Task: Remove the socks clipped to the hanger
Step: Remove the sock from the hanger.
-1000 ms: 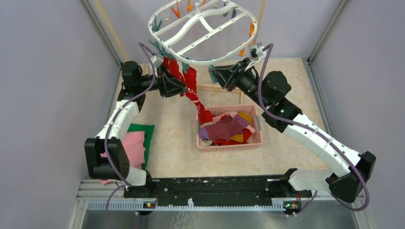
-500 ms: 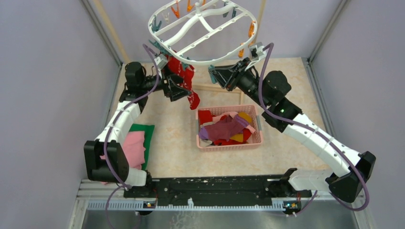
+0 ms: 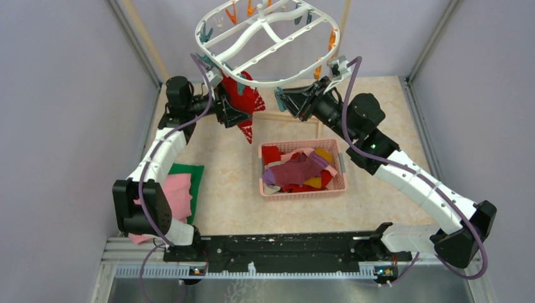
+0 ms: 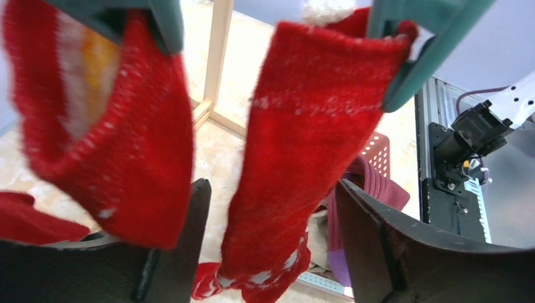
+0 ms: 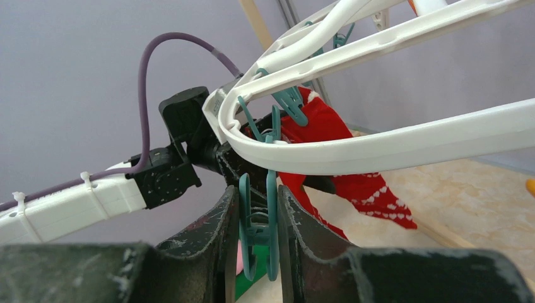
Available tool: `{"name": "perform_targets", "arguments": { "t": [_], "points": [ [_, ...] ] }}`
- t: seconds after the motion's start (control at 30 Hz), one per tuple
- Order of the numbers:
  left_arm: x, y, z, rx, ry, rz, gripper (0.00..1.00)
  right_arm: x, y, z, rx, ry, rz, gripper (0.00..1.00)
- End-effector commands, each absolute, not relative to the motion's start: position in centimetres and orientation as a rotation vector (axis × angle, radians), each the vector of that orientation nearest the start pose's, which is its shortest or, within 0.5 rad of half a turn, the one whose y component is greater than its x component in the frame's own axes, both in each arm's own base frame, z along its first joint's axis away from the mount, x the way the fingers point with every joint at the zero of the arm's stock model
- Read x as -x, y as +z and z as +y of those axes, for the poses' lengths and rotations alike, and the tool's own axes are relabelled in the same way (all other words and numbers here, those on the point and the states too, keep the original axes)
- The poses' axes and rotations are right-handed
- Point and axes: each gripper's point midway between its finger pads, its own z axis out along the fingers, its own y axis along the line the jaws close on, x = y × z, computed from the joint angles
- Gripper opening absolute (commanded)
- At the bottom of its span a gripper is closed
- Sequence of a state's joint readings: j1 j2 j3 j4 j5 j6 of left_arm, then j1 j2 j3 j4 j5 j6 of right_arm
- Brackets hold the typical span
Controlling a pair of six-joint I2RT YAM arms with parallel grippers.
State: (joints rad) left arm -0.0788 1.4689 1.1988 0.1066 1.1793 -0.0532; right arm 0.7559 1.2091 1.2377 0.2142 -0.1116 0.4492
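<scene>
The white hanger [image 3: 272, 83] hangs over the far side of the table, with orange and teal clips. Two red socks [image 3: 251, 96] are clipped at its left rim. In the left wrist view one red sock [image 4: 309, 145] with white marks at its toe hangs from a teal clip [image 4: 435, 38] between the spread fingers of my left gripper [image 4: 272, 186], which is open. A second red sock [image 4: 107, 126] hangs to its left. My right gripper [image 5: 258, 192] is shut on a bare teal clip [image 5: 272, 202] under the hanger ring [image 5: 378, 151].
A pink mesh basket [image 3: 303, 190] holding several socks stands on the table below the hanger. Folded pink and green cloths [image 3: 180, 189] lie at the left. A wooden pole [image 3: 142, 38] and a floor bar [image 3: 287, 117] stand behind the arms.
The long red sock that hung by my left gripper still hangs from the hanger. The left gripper has opened beside the clipped socks. The right arm has not moved.
</scene>
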Motion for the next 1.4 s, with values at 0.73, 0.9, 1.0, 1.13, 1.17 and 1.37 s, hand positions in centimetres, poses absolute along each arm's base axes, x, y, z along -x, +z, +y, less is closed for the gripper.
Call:
{"name": "perform_targets", "arguments": {
  "t": [0.73, 0.9, 1.0, 1.13, 1.17, 1.37],
  "points": [
    [-27.8, 34.4, -21.3, -0.846, -1.314, 1.54, 0.0, -26.5, 43.5, 29.9, 0.308, 1.086, 1.365, 0.99],
    [-26.4, 35.1, -22.3, -0.817, -1.412, 1.555, 0.0, -25.2, 39.6, 30.9, 0.312, 1.211, 1.363, 0.99],
    [-25.7, 36.2, -23.1, -0.831, -1.424, 1.547, 0.0, -24.7, 38.3, 32.0, 0.324, 1.283, 1.335, 0.99],
    [-25.4, 37.6, -23.7, -0.869, -1.404, 1.521, 0.0, -24.9, 39.1, 33.7, 0.351, 1.31, 1.262, 0.99],
    [-25.3, 37.8, -23.8, -0.873, -1.41, 1.519, 0.0, -25.2, 39.6, 34.1, 0.356, 1.298, 1.248, 0.99],
    [-25.5, 38.7, -23.9, -0.855, -1.401, 1.51, 0.0, -28.3, 43.1, 34.8, 0.246, 1.23, 1.15, 0.99]
  ]
}}
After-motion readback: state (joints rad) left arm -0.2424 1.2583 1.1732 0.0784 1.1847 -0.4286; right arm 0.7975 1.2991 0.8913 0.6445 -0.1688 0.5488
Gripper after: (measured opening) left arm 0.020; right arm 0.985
